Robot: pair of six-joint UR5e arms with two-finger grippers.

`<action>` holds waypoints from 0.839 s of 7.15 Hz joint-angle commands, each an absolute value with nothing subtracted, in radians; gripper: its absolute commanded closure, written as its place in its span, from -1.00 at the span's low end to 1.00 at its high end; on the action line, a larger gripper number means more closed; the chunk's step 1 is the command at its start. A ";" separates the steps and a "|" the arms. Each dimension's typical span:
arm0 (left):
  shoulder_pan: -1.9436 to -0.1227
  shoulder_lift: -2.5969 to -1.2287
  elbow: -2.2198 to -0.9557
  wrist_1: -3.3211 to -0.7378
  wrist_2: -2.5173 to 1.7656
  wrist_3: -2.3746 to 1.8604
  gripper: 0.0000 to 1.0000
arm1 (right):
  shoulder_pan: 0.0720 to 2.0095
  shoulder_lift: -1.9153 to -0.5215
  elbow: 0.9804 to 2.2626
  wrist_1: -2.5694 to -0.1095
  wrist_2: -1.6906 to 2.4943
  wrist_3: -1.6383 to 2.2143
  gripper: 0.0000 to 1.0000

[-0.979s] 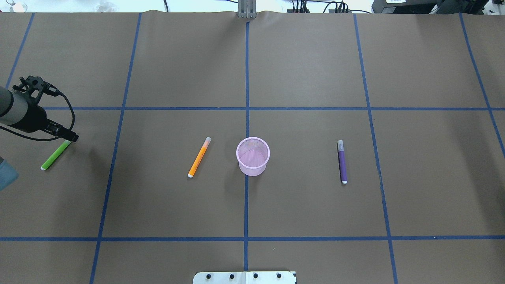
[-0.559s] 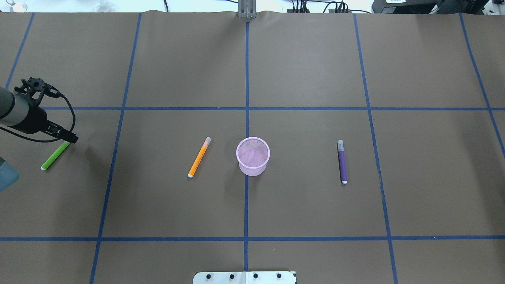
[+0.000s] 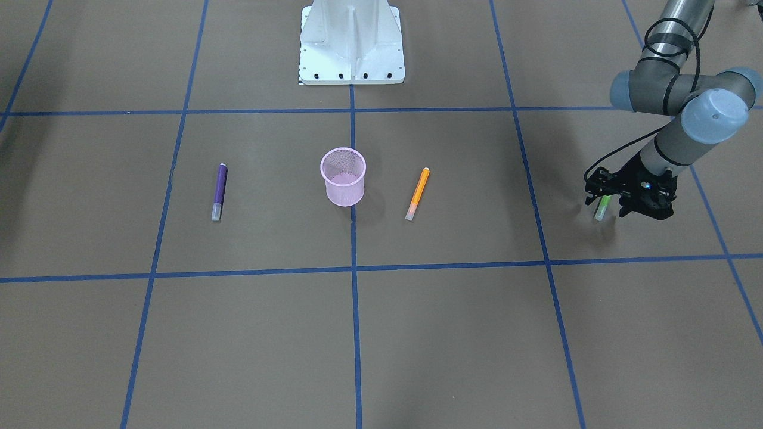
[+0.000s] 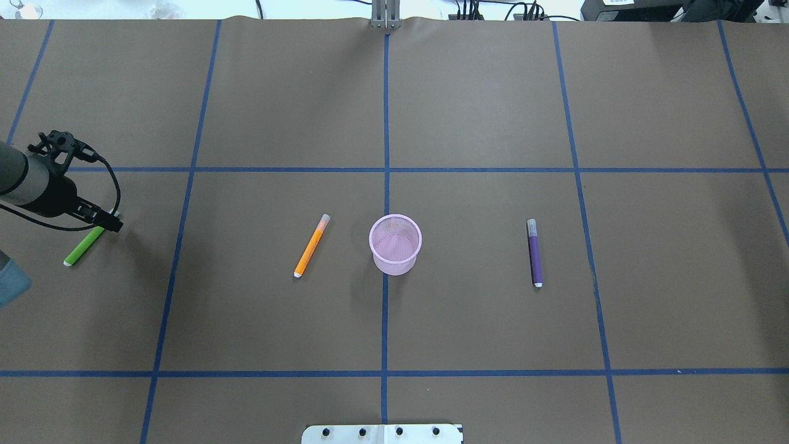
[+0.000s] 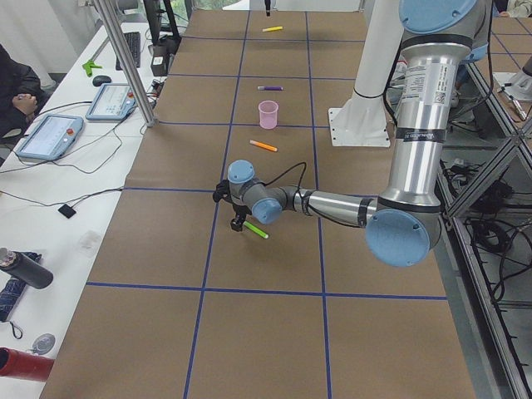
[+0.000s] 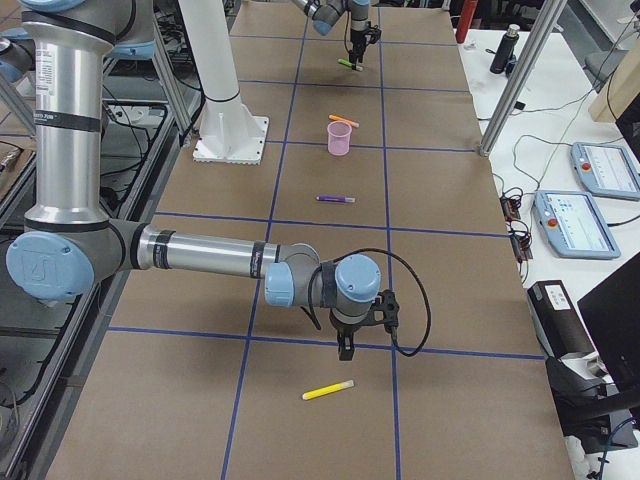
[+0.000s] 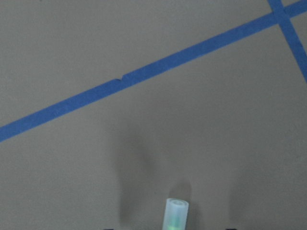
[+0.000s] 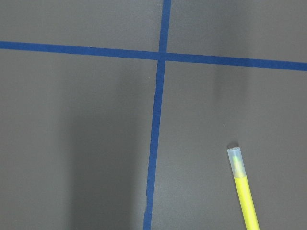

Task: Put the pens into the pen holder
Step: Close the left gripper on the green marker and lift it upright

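Only side views show the right gripper (image 6: 345, 348), its fingers wide open. The left gripper (image 4: 112, 221), fingers spread, straddles the slim green pen (image 4: 80, 248), far from the pink wire-mesh pen holder (image 4: 395, 243).

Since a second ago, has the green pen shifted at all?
No. The green pen lies at the same spot and angle beside the vertical blue tape line.

Only upright obstacle for me: pen holder (image 4: 395, 243), centre of the surface (image 4: 481, 111). Flat either side, well apart: orange pen (image 4: 311, 245), purple pen (image 4: 534, 252). Wide gaps between.
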State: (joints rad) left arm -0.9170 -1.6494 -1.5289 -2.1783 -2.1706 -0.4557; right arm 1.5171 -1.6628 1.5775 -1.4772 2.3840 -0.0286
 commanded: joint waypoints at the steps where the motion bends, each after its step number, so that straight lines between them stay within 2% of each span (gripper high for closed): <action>1: -0.908 -1.646 -1.529 -2.178 -2.171 -0.456 -0.42 | 1.517 -1.663 1.578 -1.477 2.385 -0.028 -1.00; 3: -0.908 -1.632 -1.531 -2.178 -2.175 -0.456 -0.27 | 1.517 -1.660 1.578 -1.476 2.384 -0.028 -1.00; 4: -0.908 -1.632 -1.532 -2.178 -2.177 -0.456 -0.12 | 1.517 -1.660 1.578 -1.477 2.384 -0.028 -1.00; 5: -0.908 -1.631 -1.532 -2.178 -2.177 -0.456 0.14 | 1.517 -1.658 1.578 -1.477 2.382 -0.028 -1.00; 6: -0.910 -1.629 -1.532 -2.178 -2.181 -0.456 0.54 | 1.517 -1.655 1.578 -1.479 2.382 -0.028 -1.00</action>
State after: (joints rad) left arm -0.9084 -1.6313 -1.5321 -2.1783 -2.1775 -0.4556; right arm 1.5171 -1.6579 1.5785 -1.4774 2.3828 -0.0276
